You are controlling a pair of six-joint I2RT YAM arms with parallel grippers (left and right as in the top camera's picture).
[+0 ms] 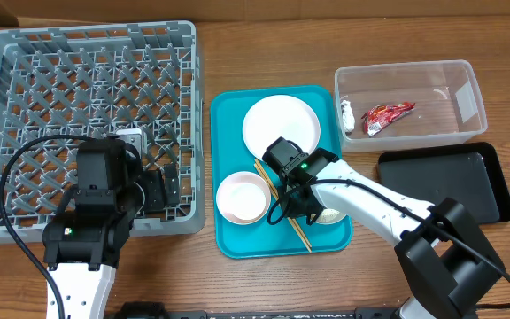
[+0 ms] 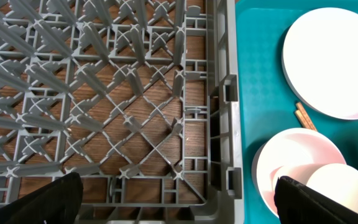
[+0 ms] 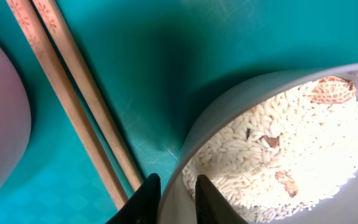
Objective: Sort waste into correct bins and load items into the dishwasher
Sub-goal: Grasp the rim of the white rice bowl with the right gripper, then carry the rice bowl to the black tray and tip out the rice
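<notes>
My right gripper [image 3: 178,200] is closing on the rim of the pale grey-green bowl [image 3: 229,109], one finger outside the wall and one inside. White rice grains [image 3: 291,149] with brown scraps fill the bowl. The chopsticks [image 3: 73,93] lie just to its left on the teal tray [image 3: 166,43]. Overhead, my right gripper [image 1: 304,208] and its arm hide most of that bowl [image 1: 331,216]. The white plate [image 1: 280,124] and the pink bowl [image 1: 242,197] share the tray; the white cup [image 2: 340,190] sits inside the pink bowl [image 2: 291,158]. My left gripper [image 2: 182,205] hangs open over the grey dish rack [image 2: 222,74].
A clear tub [image 1: 469,81] at the back right holds the red-and-white wrapper [image 1: 388,115] and the white tissue [image 1: 347,113]. A black tray [image 1: 445,182] lies in front of it. The dish rack [image 1: 25,53] fills the left side, its right wall beside the teal tray [image 1: 228,239].
</notes>
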